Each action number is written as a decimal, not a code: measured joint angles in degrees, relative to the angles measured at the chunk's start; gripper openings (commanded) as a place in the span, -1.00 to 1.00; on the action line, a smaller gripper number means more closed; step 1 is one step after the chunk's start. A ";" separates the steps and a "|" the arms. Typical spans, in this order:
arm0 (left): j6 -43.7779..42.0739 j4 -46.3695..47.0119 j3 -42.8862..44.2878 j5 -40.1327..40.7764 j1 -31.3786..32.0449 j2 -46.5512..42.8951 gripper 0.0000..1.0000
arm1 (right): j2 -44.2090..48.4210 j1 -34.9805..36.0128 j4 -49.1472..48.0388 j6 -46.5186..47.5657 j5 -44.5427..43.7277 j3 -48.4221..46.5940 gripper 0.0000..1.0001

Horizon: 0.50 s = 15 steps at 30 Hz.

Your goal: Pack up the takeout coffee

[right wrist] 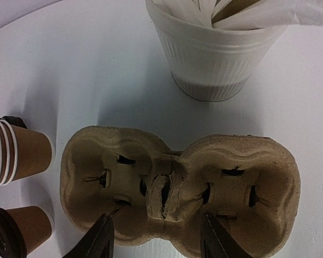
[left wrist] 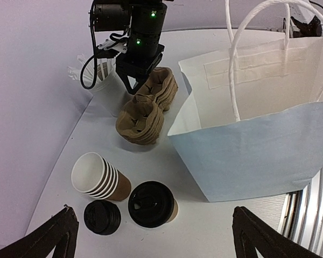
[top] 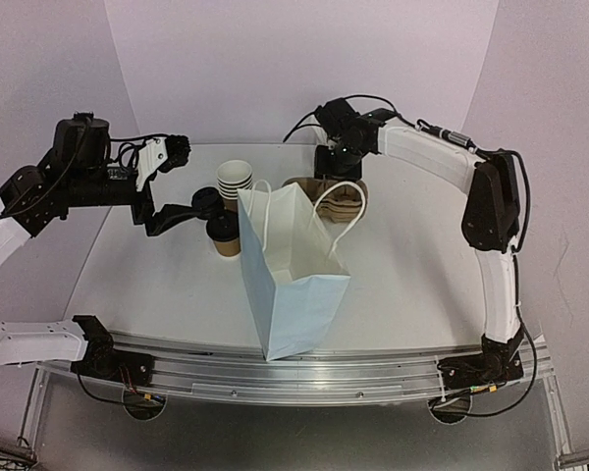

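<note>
The takeout coffee (left wrist: 151,204), a small brown cup with a black lid on, stands upright on the table just left of the paper bag (left wrist: 258,140). It also shows as the lidded cup (top: 224,237) from above and the lidded cup (right wrist: 13,232) at the lower left of the right wrist view. My left gripper (left wrist: 159,236) hangs above and short of the cup, open wide and empty. From above, the left gripper (top: 189,179) is left of the cups. My right gripper (right wrist: 157,236) is open, its fingers straddling the middle of a brown pulp cup carrier (right wrist: 177,183).
A nested stack of brown cups (left wrist: 99,176) and a pile of black lids (left wrist: 102,217) sit beside the coffee. The stacked carriers (left wrist: 145,113) lie behind the open bag (top: 294,275). A white cup holding paper-wrapped straws stands beyond them.
</note>
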<state>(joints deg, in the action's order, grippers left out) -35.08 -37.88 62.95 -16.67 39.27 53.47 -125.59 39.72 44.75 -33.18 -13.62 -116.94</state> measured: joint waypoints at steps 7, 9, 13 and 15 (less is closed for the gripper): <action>1.17 -1.35 0.05 0.42 0.00 2.09 0.99 | -2.36 1.18 0.07 -0.80 -0.90 -0.71 -0.11; 1.37 -1.38 0.05 0.43 0.00 2.67 0.98 | -2.82 1.67 0.14 -1.13 -1.53 -0.71 -0.13; 1.89 -1.35 0.05 0.42 0.00 3.16 0.98 | -3.65 2.32 0.36 -1.38 -2.93 -0.83 -0.30; 2.04 -1.34 0.05 0.42 0.00 3.19 0.98 | -4.30 2.38 0.37 -1.51 -3.51 -1.10 -0.31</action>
<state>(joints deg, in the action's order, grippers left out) -33.04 -39.22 63.00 -16.25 39.27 56.66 -129.89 42.11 45.12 -34.69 -17.13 -118.03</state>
